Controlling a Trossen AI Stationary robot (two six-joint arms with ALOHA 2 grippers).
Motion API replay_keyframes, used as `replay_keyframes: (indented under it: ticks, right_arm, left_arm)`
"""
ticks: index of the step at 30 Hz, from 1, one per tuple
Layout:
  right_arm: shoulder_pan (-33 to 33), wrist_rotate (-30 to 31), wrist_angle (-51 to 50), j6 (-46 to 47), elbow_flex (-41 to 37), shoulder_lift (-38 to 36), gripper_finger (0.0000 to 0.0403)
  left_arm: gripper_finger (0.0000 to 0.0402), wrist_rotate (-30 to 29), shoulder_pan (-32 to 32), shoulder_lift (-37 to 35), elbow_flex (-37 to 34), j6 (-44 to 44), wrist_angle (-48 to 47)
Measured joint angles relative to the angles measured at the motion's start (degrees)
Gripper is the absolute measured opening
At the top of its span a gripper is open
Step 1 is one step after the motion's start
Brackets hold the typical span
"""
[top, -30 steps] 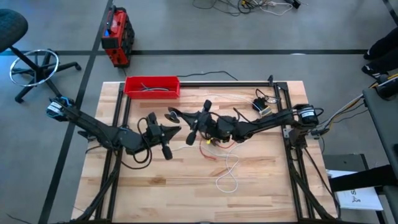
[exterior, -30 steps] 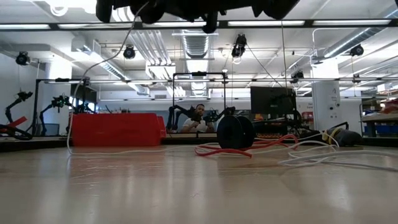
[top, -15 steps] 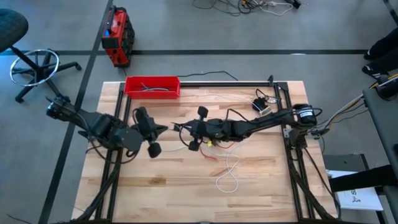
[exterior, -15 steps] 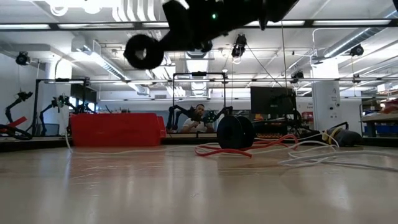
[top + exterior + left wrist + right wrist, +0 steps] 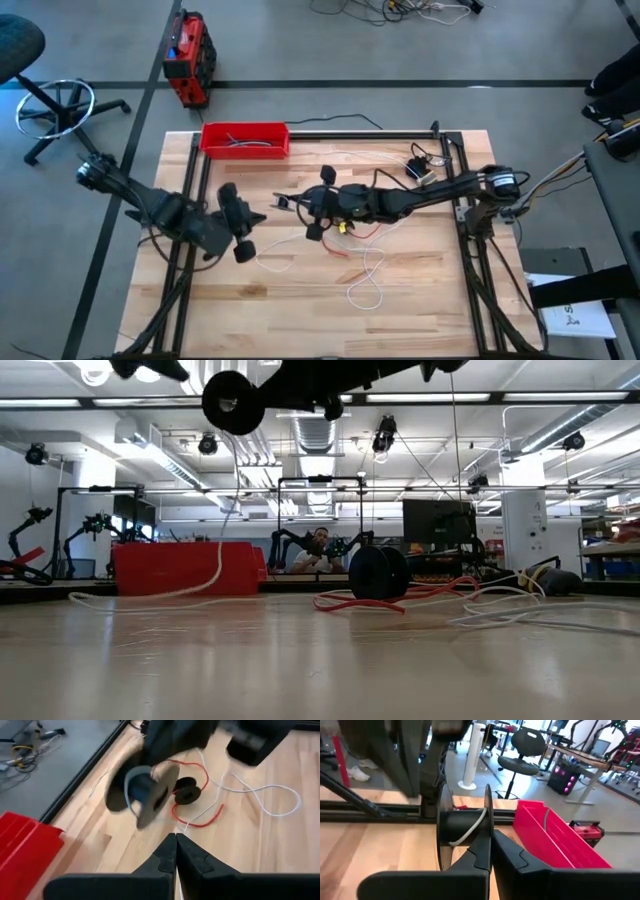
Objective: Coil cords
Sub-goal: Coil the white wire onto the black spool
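Pale wooden table carries most of both cords loose, so I judge the coiling barely begun. The thin white cord has only a turn or so on its black round spool piece, which my right hand grips by one flange, aloft over the table's middle; the rest hangs down and trails in loops across the boards. The thin red cord lies unwound beside its own black disc, which rests on the table. My left hand hovers just left of the spool, fingers closed on nothing. A red plastic tray with light grey cables sits at the far edge, well clear. The two cords cross near the disc, which could snag the winding.
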Motion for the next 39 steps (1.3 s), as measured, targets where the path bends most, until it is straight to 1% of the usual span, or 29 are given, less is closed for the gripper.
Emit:
replay_keyframes:
  ticks: [3,6,9,12,14,17,20,26,28,39]
  right_arm:
    - [0.02,-0.03,1.71,1.11,-0.02,-0.48,0.0]
    - [0.09,-0.01,4.85,1.47,-0.02,-0.74,0.0]
    - [0.09,-0.07,5.88,1.48,-0.02,-0.76,0.0]
    - [0.09,-0.14,5.87,1.48,-0.02,-0.76,0.0]
    - [0.09,-0.17,5.87,1.7,-0.02,-0.76,0.0]
    - [0.09,-0.21,5.9,1.95,-0.02,-0.76,0.0]
    - [0.09,-0.2,6.39,1.94,-0.02,-0.76,0.0]
    - [0.09,-0.22,7.85,1.94,-0.02,-0.74,0.0]
    - [0.09,-0.22,8.04,2.09,0.0,-0.74,0.0]
    - [0.09,-0.22,9.3,3.56,0.0,-0.74,0.0]
  left_arm:
    - [0.0003,-3.24,-0.6,0.04,-7.14,-1.25,7.77]
    - [0.0017,-4.05,-0.51,0.2,-15.66,-0.33,22.16]
    - [0.0044,-4.02,-0.01,0.79,-24.03,1.54,38.72]
    - [0.0077,-5.04,0.42,0.83,-30.72,2.66,51.94]
    - [0.0099,-5.47,1.06,0.83,-34.26,3.77,60.11]
    - [0.0125,-5.0,1.88,0.83,-38.61,5.5,68.54]
    - [0.0142,-2.52,2.45,0.83,-40.83,8.4,72.08]
    - [0.015,-1.65,2.6,0.83,-41.54,9.85,72.96]
    - [0.0146,-0.67,2.61,0.83,-41.54,10.04,72.97]
    - [0.0094,-0.62,2.91,0.91,-41.58,9.8,74.03]
